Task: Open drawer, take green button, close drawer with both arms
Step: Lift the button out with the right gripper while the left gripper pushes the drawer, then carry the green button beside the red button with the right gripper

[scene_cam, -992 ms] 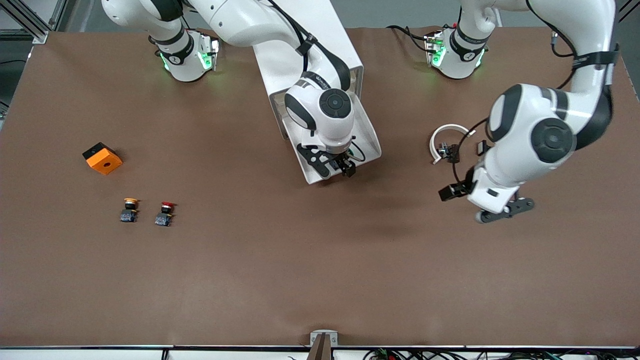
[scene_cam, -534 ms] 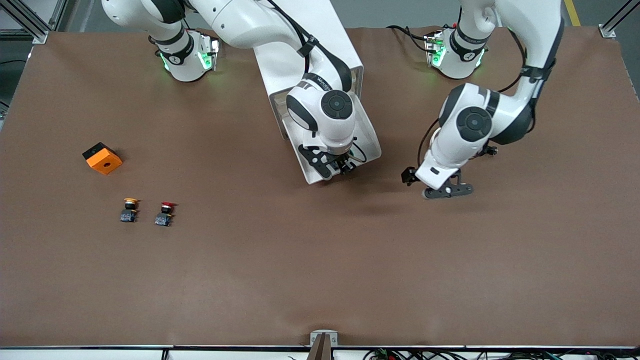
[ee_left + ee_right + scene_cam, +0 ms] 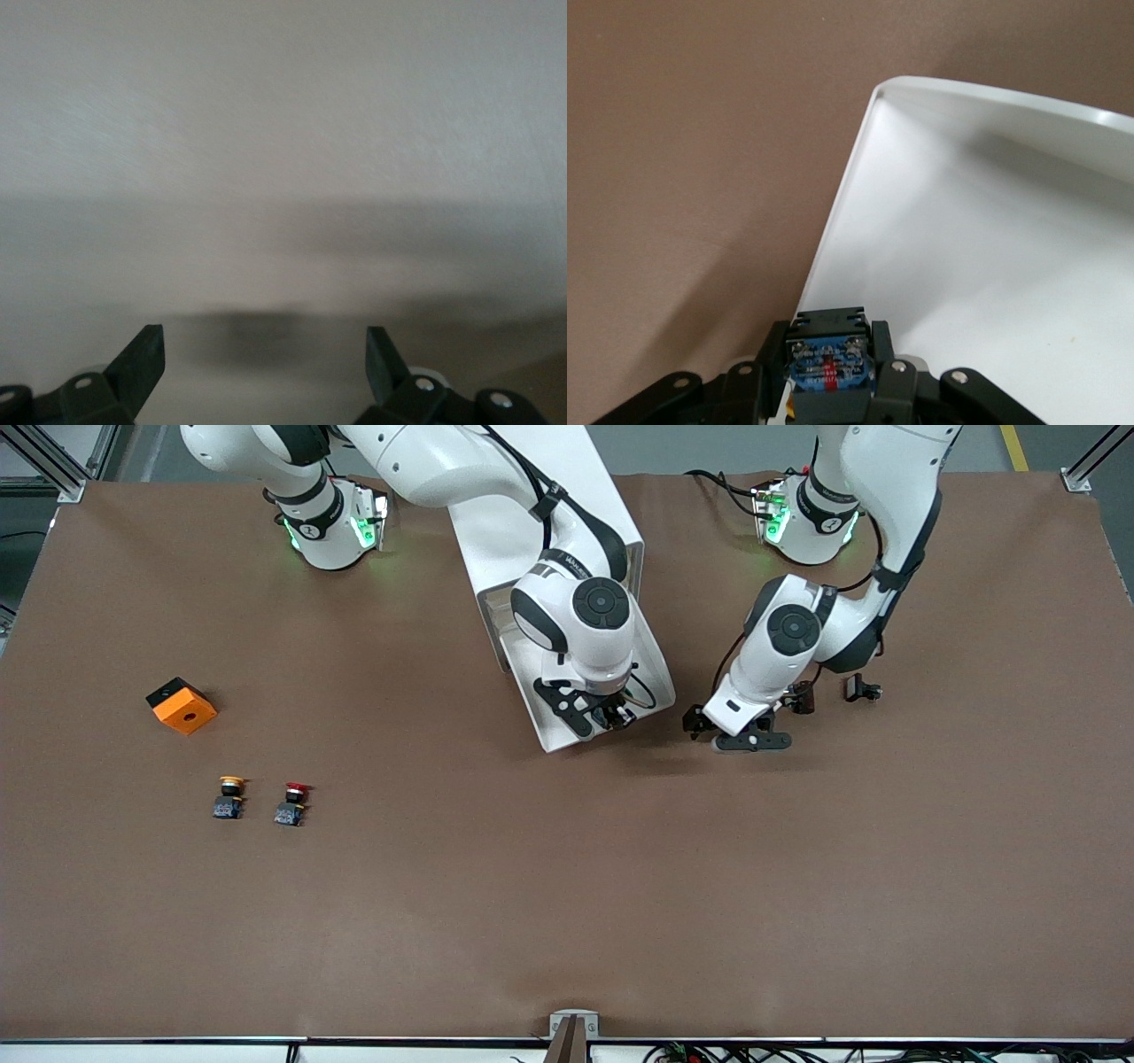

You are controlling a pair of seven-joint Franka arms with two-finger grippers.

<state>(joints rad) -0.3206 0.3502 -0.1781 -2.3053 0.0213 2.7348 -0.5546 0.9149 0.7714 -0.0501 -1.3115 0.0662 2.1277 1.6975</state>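
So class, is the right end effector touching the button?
Touching: the right wrist view shows the right end effector with its fingers clamped on the button.

- No word, number or brand can be read anywhere.
- The black band on the right arm's wrist [image 3: 578, 565], over the open drawer [image 3: 654, 662], bears small white lettering, too small to make out.
- The button [image 3: 829, 365] shows red markings, none legible.
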